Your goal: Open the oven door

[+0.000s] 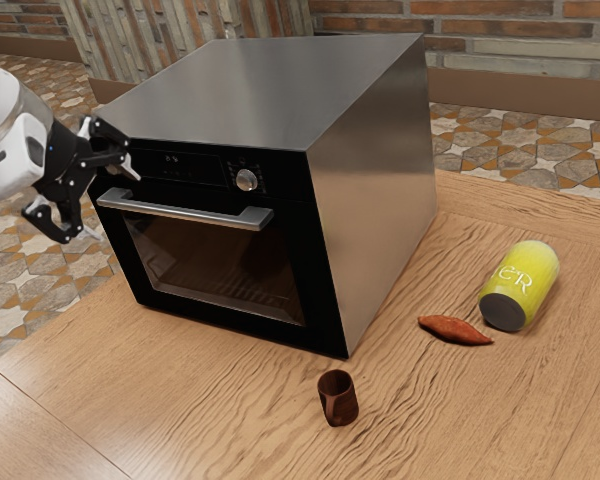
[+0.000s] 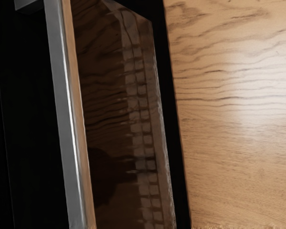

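My gripper [image 1: 114,205] stands open at the handle's left end in the exterior view, one finger above the level of the bar and the other below it. Whether either finger touches the bar cannot be told. The silver handle [image 1: 185,210] runs across the upper part of the black oven door [image 1: 315,285], which is closed against the oven body. In the wrist view the handle [image 2: 66,114] crosses lengthwise beside the dark door window [image 2: 107,119].
The steel oven body [image 1: 375,180] rests on the wooden table [image 1: 210,400]. A small brown cup [image 1: 338,400] is in front of it. Toward the exterior view's right lie a reddish sweet potato [image 1: 454,330] and a yellow can [image 1: 521,282].
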`<move>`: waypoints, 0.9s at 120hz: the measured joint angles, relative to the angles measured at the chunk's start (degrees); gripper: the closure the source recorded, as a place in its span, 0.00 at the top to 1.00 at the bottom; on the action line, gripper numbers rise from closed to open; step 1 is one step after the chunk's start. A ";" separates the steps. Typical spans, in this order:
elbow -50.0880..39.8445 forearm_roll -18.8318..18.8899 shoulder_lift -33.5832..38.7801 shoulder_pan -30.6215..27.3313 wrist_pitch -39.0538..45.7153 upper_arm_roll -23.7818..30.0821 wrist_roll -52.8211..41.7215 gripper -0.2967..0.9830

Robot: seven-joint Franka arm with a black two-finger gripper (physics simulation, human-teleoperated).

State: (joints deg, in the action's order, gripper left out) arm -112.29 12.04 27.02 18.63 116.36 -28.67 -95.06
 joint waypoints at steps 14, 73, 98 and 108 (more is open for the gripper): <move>-0.36 0.00 -0.59 0.00 1.48 -0.68 -1.72 0.77; -3.24 0.00 -3.13 -0.01 6.99 -1.63 -6.22 0.77; -3.56 0.00 -3.56 -0.01 8.59 -1.70 -7.28 0.77; -3.57 0.00 -4.22 0.00 9.13 -1.75 -7.61 0.77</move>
State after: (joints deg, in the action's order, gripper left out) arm -115.86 12.04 22.80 18.63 125.49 -30.42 -102.67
